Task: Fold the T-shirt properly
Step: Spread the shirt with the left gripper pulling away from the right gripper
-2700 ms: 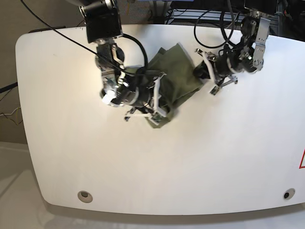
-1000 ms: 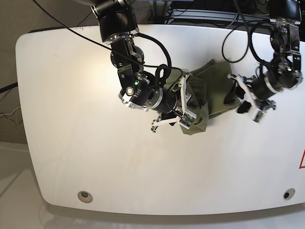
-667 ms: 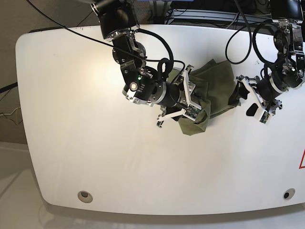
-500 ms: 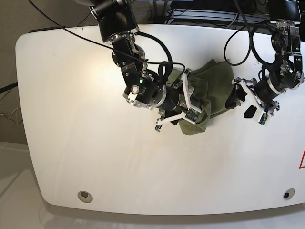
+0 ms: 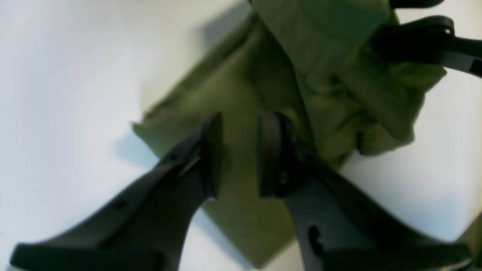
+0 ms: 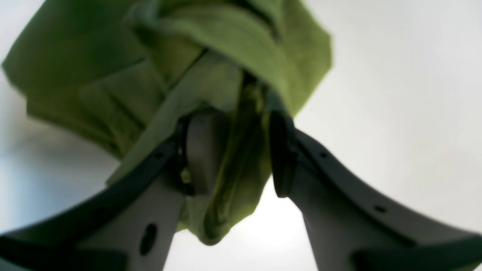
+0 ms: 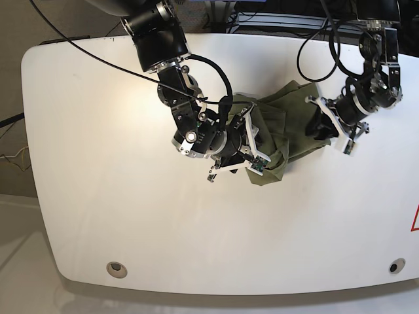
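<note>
Presently listed: crumpled olive-green cotton T-shirt (image 7: 288, 124), one fold loose between open right gripper (image 6: 235, 150) jaws, another lying beneath left gripper (image 5: 237, 154), jaws narrowly apart.

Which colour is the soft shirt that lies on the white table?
The soft cotton T-shirt is plain olive green; the right wrist view shows it best.

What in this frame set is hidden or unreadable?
- Base view: the T-shirt has its left part hidden under the right gripper.
- Left wrist view: blur hides the fine detail of the cloth.
- Neck label: not visible in any view.
</note>
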Available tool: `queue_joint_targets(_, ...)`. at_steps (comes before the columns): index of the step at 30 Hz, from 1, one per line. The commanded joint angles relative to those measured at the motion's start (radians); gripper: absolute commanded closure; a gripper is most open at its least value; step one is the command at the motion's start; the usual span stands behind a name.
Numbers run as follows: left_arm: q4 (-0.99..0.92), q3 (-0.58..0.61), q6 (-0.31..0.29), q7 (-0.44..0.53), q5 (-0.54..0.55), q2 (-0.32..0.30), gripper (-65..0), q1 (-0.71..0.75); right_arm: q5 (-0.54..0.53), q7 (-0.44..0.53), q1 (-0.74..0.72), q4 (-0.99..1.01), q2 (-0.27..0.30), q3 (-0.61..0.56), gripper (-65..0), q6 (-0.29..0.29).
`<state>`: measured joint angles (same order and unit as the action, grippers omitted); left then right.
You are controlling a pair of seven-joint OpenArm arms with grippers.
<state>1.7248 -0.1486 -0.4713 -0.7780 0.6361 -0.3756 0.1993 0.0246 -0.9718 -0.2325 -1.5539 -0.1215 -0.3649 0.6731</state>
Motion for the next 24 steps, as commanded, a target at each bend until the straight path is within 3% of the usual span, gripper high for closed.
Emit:
queue_joint_targets(1, 0.110, -0.002, 0.004, 0.022, 0.025, 0.029, -10.6, 0.042, -0.015, 0.019, -0.041, -0.003, -0.009, 0.000, -22.7, -0.019)
queue_joint_targets(5, 0.198, 0.000, 0.011, 0.020, 0.018, 0.065, -10.6, 0.083, -0.018, 0.054, -0.065, 0.016, -0.002, -0.006, -22.3, -0.019)
queue_joint_targets(9, 0.211, 0.000, 0.024, 0.016, 0.007, 0.070, -10.6, 0.078, -0.014, 0.156, -0.113, 0.082, -0.002, -0.016, -19.8, -0.028)
queue_joint_targets(11, 0.182, -0.003, 0.028, 0.018, 0.008, 0.037, -11.7, 0.044, -0.017, 0.299, -0.196, 0.237, -0.006, -0.030, -13.6, -0.059)
queue_joint_targets(13, 0.165, -0.007, 0.028, 0.015, 0.004, 0.025, -12.0, 0.027, -0.019, 0.339, -0.230, 0.313, -0.006, -0.032, -9.6, -0.070)
queue_joint_targets(20, 0.140, -0.010, 0.037, 0.005, -0.009, -0.011, -11.9, 0.043, -0.024, 0.380, -0.299, 0.526, -0.004, -0.002, -0.1, -0.074)
queue_joint_targets(24, 0.138, -0.009, 0.044, 0.011, -0.012, -0.029, -11.9, 0.089, -0.018, 0.393, -0.286, 0.565, -0.001, 0.032, 0.0, -0.077)
